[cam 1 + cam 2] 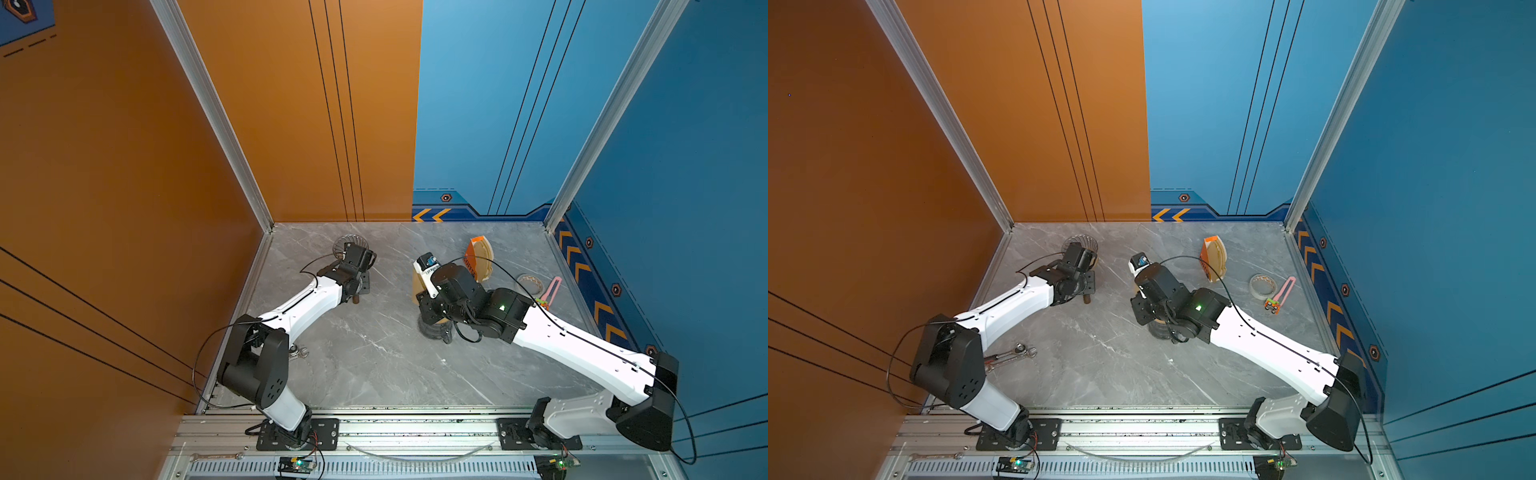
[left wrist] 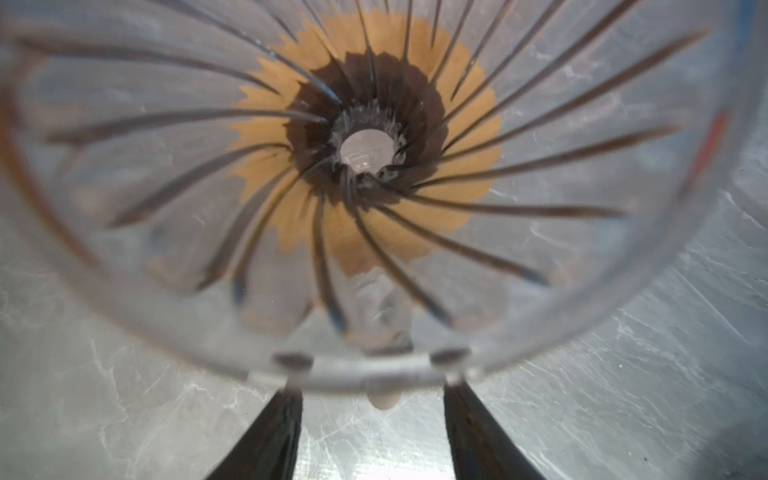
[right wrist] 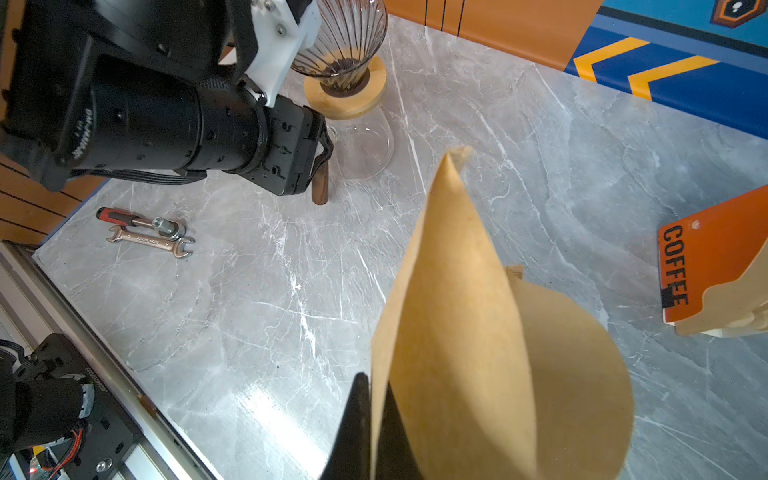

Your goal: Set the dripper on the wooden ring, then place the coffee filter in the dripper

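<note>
I am seeing the left tool (image 2: 372,390) sitting at the rim of the clear ribbed glass dripper (image 3: 347,33), fingers apart. I cannot tell whether they are touching the glass. Well right of the dripper, the right tool (image 3: 372,415) is pinching the brown paper cone coffee filter (image 3: 457,311) by its edge, above the grey marble bench (image 3: 270,311). I am judging the paper light, limp and easily creased, so gripping by the seam looks safest.
</note>
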Tool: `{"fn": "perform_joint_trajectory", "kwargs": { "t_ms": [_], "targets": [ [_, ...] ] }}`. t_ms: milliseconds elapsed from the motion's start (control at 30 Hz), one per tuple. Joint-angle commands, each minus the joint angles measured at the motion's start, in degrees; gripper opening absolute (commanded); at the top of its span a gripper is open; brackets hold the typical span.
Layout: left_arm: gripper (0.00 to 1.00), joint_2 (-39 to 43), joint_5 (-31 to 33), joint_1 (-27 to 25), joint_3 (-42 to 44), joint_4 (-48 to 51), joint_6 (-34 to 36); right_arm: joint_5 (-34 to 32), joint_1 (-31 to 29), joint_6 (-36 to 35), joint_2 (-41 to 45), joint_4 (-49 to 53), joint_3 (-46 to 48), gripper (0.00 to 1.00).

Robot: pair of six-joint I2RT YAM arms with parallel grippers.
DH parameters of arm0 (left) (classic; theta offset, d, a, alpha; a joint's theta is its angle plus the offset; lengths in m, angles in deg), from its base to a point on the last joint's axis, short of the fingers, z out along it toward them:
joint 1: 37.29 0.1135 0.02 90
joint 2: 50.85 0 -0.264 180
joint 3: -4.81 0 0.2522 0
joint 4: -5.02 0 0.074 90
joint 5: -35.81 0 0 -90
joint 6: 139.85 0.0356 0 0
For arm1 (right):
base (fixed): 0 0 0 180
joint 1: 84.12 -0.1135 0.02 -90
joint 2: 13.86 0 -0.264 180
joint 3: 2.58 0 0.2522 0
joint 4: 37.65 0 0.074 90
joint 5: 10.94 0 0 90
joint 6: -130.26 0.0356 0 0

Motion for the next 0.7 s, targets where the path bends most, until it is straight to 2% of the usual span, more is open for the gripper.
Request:
{"fn": "perform_joint_trajectory", "kwargs": {
  "t_ms": [0, 667],
  "targets": [
    [0.53, -1.2, 0.6, -0.3, -1.4, -2.7, -0.6, 0.6, 0.3, 1.2, 1.8, -0.4, 1.0, 0.04],
    [0.34, -5.4, 2.9, -0.2, -2.1, -5.0, -0.4, 0.9, 0.4, 2.1, 2.4, 0.3, 1.7, 0.04]
  ]
}}
